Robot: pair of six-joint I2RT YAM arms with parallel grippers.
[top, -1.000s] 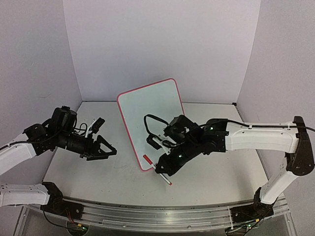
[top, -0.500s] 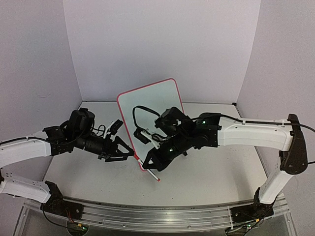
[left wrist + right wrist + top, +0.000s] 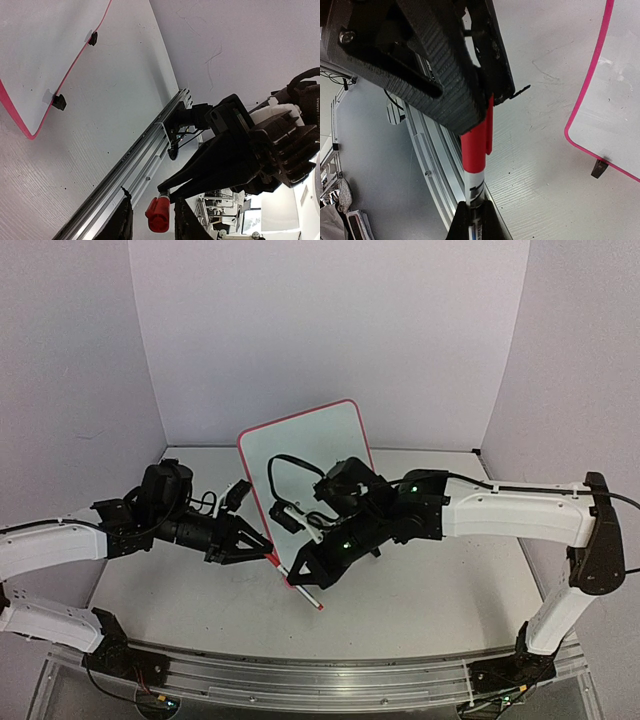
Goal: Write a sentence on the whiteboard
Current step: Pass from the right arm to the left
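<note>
The whiteboard (image 3: 305, 445), white with a red rim, stands tilted at the table's middle; its corner and black feet show in the left wrist view (image 3: 45, 45) and in the right wrist view (image 3: 620, 110). The sentence is out of view; the board's visible face is plain white. My right gripper (image 3: 303, 573) (image 3: 474, 206) is shut on the barrel of a marker (image 3: 311, 598) in front of the board's near corner. The marker's red cap (image 3: 158, 217) (image 3: 474, 147) points at my left gripper (image 3: 266, 552) (image 3: 150, 197), whose fingers are still open round it.
The metal rail (image 3: 320, 672) runs along the table's near edge, just below the two grippers. Purple walls (image 3: 330, 330) enclose the back and sides. The right arm's cable loop (image 3: 285, 465) hangs in front of the board.
My left arm swung right to the board's near corner and its jaws narrowed around the cap. The right arm carried the marker left to meet it, then held still.
</note>
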